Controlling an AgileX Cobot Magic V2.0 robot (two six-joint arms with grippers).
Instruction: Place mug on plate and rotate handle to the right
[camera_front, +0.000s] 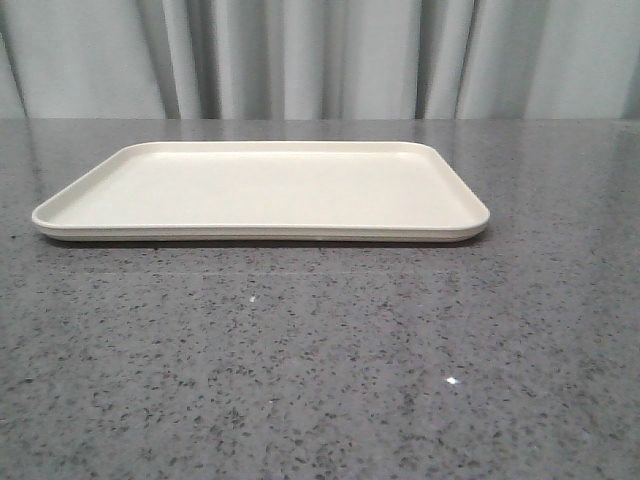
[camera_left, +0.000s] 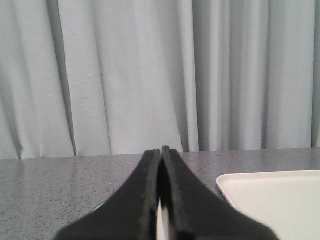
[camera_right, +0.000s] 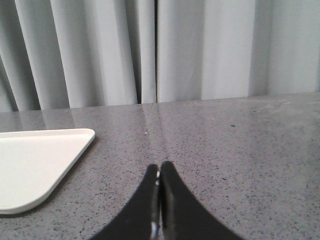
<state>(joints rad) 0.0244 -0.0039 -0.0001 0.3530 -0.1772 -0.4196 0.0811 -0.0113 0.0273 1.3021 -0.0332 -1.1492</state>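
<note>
The plate (camera_front: 260, 190), a wide cream tray with a low rim, lies flat and bare on the grey speckled table, in the middle of the front view. The mug and its handle are out of view in every frame. Neither arm appears in the front view. My left gripper (camera_left: 161, 150) is shut, its black fingers pressed together, and a corner of the plate (camera_left: 272, 200) lies off to one side of it. A thin white sliver shows low in the gap between those fingers; I cannot tell what it is. My right gripper (camera_right: 159, 166) is also shut, with nothing in it, just above the table beside a plate corner (camera_right: 35, 165).
Grey stone-pattern tabletop (camera_front: 320, 380) spreads in front of the plate and on both sides of it. Pale pleated curtains (camera_front: 320, 60) hang right behind the table's far edge.
</note>
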